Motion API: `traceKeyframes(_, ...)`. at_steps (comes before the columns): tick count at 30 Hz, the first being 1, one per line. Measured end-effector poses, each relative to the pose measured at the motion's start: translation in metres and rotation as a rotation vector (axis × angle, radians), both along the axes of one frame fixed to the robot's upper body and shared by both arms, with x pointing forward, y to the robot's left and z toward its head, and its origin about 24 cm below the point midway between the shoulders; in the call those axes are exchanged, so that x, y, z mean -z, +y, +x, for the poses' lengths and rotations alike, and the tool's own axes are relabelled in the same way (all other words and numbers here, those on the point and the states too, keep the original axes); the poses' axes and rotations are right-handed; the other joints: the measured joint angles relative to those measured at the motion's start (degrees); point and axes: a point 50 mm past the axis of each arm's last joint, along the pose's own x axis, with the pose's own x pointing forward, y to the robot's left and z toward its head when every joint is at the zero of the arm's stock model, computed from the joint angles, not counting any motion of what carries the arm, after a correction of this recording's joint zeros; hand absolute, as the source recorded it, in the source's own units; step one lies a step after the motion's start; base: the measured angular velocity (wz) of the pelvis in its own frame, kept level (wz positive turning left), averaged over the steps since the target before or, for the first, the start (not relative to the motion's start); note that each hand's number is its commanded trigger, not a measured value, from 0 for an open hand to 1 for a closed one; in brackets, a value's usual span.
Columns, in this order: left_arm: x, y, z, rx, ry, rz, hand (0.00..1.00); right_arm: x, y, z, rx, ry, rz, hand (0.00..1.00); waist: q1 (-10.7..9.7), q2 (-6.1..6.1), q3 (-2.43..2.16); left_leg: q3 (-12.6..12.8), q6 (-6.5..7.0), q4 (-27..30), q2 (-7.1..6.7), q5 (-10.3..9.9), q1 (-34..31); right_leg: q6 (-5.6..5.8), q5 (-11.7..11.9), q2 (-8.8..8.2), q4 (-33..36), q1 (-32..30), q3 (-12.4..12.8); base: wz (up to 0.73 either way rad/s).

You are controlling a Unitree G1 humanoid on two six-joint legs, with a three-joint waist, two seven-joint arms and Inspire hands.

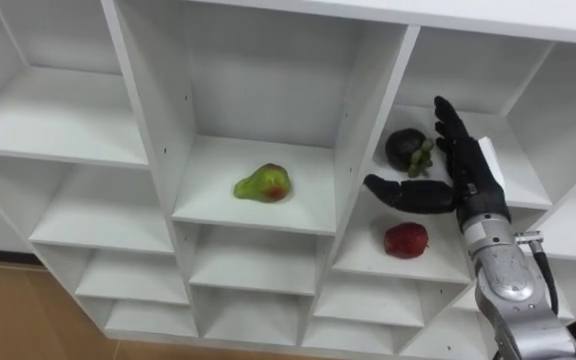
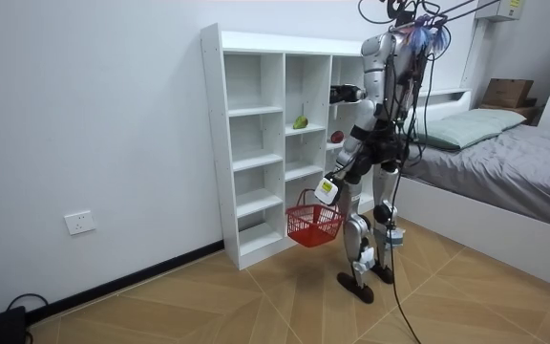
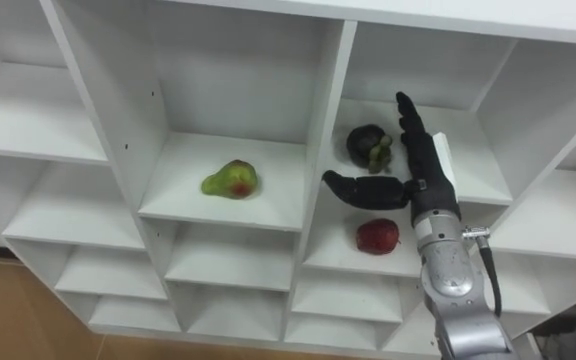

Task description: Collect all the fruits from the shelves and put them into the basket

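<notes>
Left eye view has my right hand (image 1: 468, 178) raised before the right column of the white closet (image 1: 366, 120), palm facing left, fingers straight and pointing up, thumb spread out to the left, grasping nothing. It hangs in front of the shelf edge that parts two compartments. A dark fruit (image 1: 404, 147) with a small greenish bit beside it lies on the upper shelf, just left of my fingers. A red fruit (image 1: 406, 240) lies on the shelf below, under my thumb. A green pear (image 1: 263, 183) with a red blush rests on its side in the middle column, well apart from my hand. Room view shows me standing upright on the wooden floor close to the closet, right arm lifted to it. My left hand (image 2: 327, 189) is low by my thigh and grasps the handle of a red basket (image 2: 313, 225), which hangs clear of the floor.
</notes>
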Motion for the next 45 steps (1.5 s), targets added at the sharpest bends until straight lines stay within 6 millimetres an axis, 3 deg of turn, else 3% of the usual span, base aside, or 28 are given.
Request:
traceKeyframes(2,0.0,0.0,-0.002,-0.001,0.006,0.0,1.0,0.001,0.0,0.0,0.001,0.0,0.0,0.0,0.0,0.01,0.0,-0.04,0.0,0.03,-0.04,0.0,-0.01,0.01,-0.01,-0.02,-0.02,0.02,0.0,0.0)
traceKeyframes(3,0.0,0.001,-0.004,-0.002,0.013,0.001,1.0,0.0,0.0,0.0,0.001,-0.001,0.0,0.21,-0.05,0.0,0.01,-0.05,0.0,0.05,-0.06,0.0,-0.03,0.03,-0.02,-0.04,-0.03,0.02,0.0,0.0)
traceKeyframes(4,0.0,0.001,-0.005,-0.002,0.016,0.002,1.0,0.0,0.0,0.0,0.001,-0.001,0.002,0.8,-0.12,-0.01,0.01,-0.07,0.0,0.06,-0.08,0.0,-0.06,0.04,-0.03,-0.06,-0.05,0.02,0.0,0.0)
traceKeyframes(5,0.0,0.002,-0.005,-0.001,0.017,0.003,1.0,0.0,0.0,0.0,0.001,-0.002,0.002,1.0,-0.14,-0.01,0.01,-0.08,0.0,0.06,-0.09,0.0,-0.07,0.05,-0.03,-0.07,-0.06,0.02,0.0,0.0)
traceKeyframes(22,-0.001,0.008,-0.012,-0.003,0.053,0.017,1.0,-0.01,-0.022,0.009,0.115,-0.049,-0.041,1.0,-0.21,0.05,0.02,-0.32,0.01,-0.06,-0.15,-0.01,-0.08,0.21,-0.15,-0.06,-0.14,-0.02,-0.07,0.0)
traceKeyframes(45,-0.001,0.008,-0.012,-0.002,0.055,0.018,1.0,-0.006,-0.02,0.009,0.093,-0.006,-0.046,1.0,-0.33,0.0,0.05,-0.91,0.01,-0.1,-0.14,-0.01,-0.05,0.22,-0.16,-0.05,-0.04,0.32,-0.09,0.01)
